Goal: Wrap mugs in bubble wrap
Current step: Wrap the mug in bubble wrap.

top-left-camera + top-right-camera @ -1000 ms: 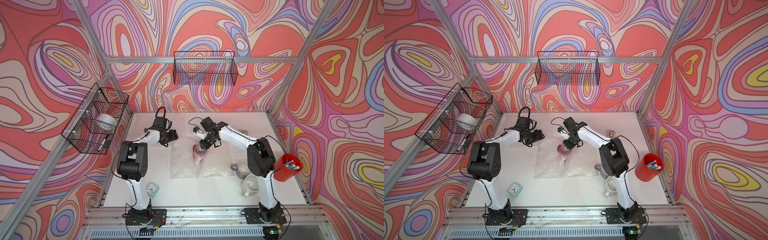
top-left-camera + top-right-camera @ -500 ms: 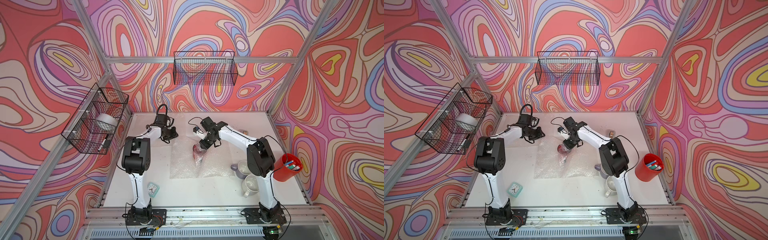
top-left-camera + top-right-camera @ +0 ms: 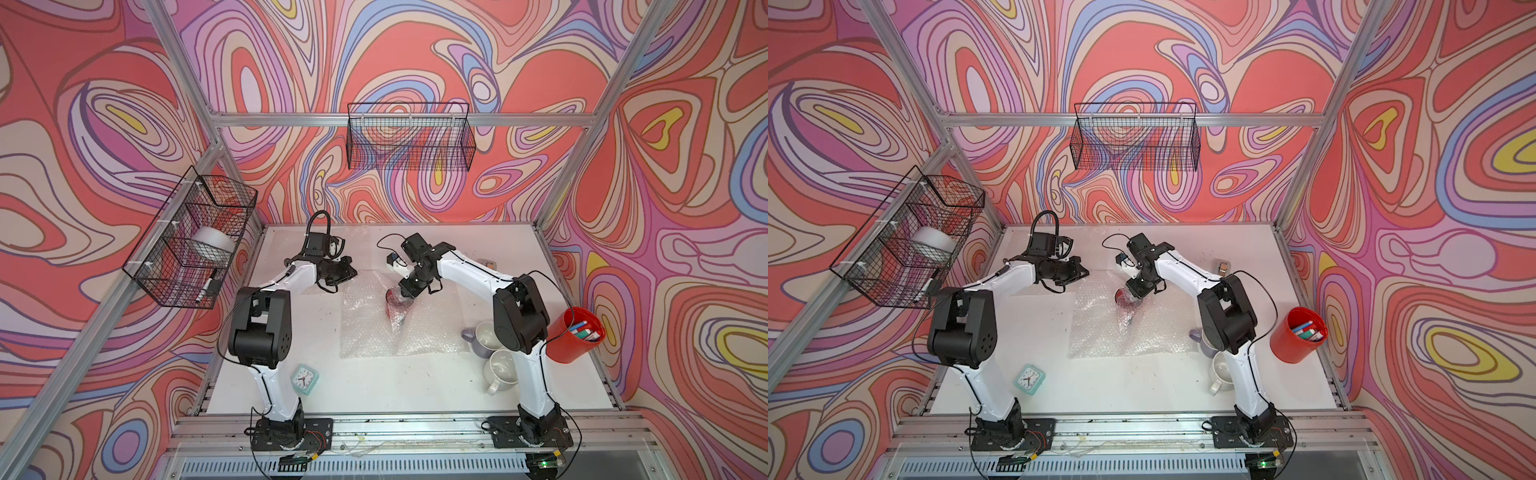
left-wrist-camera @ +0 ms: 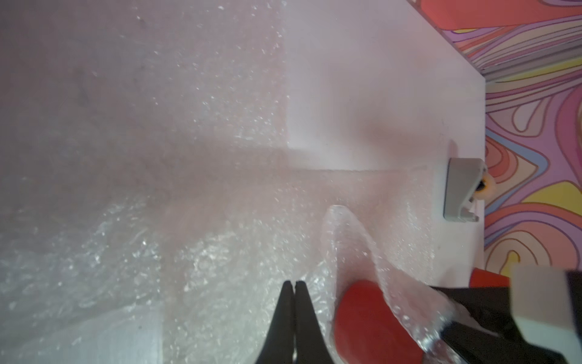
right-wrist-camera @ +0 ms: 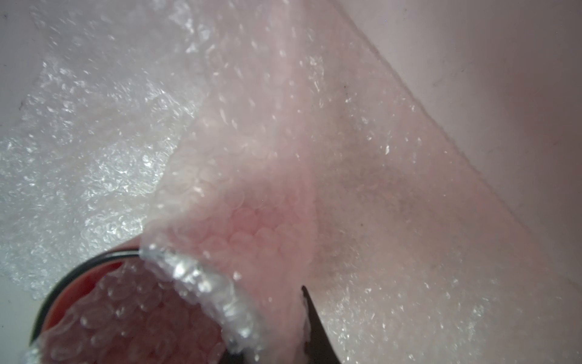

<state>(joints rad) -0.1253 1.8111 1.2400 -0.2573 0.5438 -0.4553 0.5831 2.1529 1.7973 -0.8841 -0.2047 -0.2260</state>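
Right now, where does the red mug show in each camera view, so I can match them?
In a top view: red mug mid-table, at the right arm's tip.
In a top view: same spot.
Left wrist: bottom edge, right of centre.
Right wrist: bottom-left corner, rim showing.
Shared landmark: the bubble wrap draped over the mug's rim.
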